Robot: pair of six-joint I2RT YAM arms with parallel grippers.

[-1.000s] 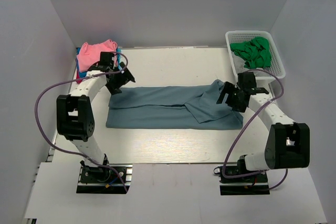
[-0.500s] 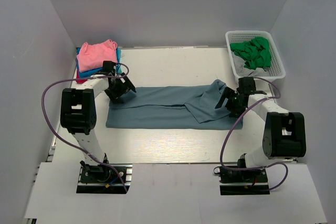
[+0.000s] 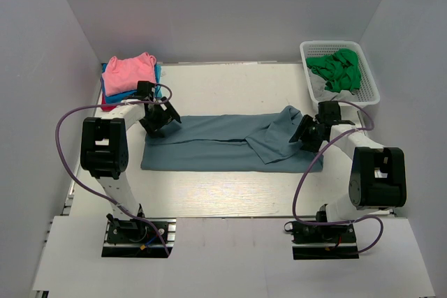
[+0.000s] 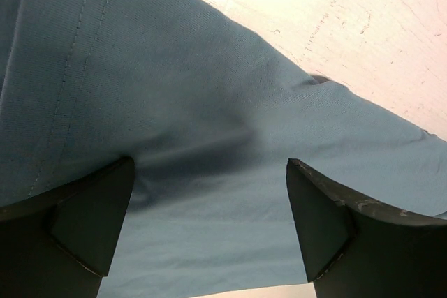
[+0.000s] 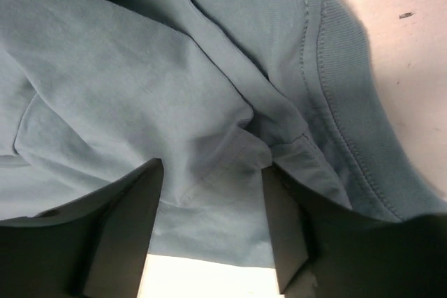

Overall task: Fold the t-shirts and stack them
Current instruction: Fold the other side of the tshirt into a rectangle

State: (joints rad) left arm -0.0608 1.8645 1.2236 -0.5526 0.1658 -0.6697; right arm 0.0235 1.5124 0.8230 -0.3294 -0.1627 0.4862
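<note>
A large slate-blue t-shirt (image 3: 223, 143) lies folded lengthwise across the middle of the table. My left gripper (image 3: 158, 121) is open, its fingers (image 4: 91, 221) pressed down on the shirt's far-left corner (image 4: 209, 102). My right gripper (image 3: 308, 135) is open over the bunched right end, where the fingers (image 5: 126, 221) straddle rumpled cloth and a ribbed hem (image 5: 328, 68). A folded stack sits at the back left: a pink shirt (image 3: 128, 69) on top, a bright blue one (image 3: 117, 94) under it, and a sliver of red (image 3: 105, 106) below.
A white mesh basket (image 3: 368, 68) at the back right holds crumpled green cloth (image 3: 337, 69) over something grey. Purple cables loop from both arms. White walls close in the table on three sides.
Both grippers have dropped onto the slate-blue shirt: the left onto its far-left corner, the right down onto the bunched right end. The shirt itself has barely shifted.
</note>
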